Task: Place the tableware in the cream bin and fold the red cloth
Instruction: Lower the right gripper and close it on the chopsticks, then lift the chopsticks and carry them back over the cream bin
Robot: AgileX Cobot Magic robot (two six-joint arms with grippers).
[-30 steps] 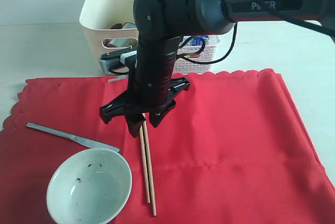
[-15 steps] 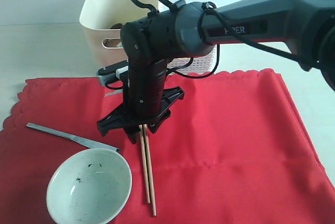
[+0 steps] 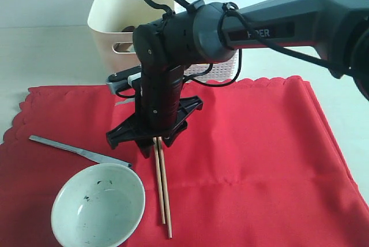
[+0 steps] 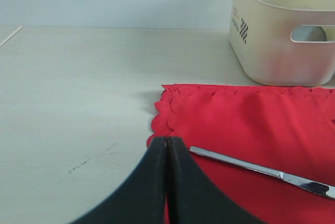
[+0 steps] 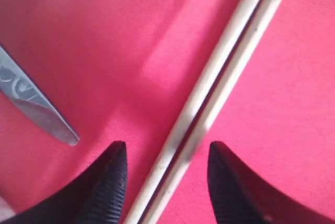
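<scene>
At the left-middle part of the large bright red cloth with scalloped edges (image 3: pixel 259 143), the right gripper (image 3: pixel 154 142) hangs low over the wooden chopstick pair (image 3: pixel 163 192). Its fingers stand partly open, one on each side of the far ends of the two sticks, and have not closed on them. The right wrist view shows the two ridged fingertips (image 5: pixel 116 182) astride the pale sticks with red fabric between.

The left gripper (image 4: pixel 166 148) is pressed fully shut and holds nothing. It sits off the left edge of the cloth, above bare table.

Three pieces of tableware lie on the cloth: the chopsticks, a flat metal knife (image 3: pixel 75 150) to their left, and a pale speckled bowl (image 3: pixel 75 209) at the near-left corner, just beside the knife's tip. The tall cream plastic bin with oval handle cut-outs (image 3: pixel 106 33) stands beyond the cloth's far-left edge, with a white lattice basket (image 3: pixel 222 73) to its right. Something dark and something shiny show inside the bin — probably pieces already dropped in, though the arm hides the right part of the opening.

So the clearing looks partway done. Chopsticks, knife and bowl remain to be moved, and the cloth lies flat and unfolded — folding cannot sensibly begin until it is bare.
</scene>
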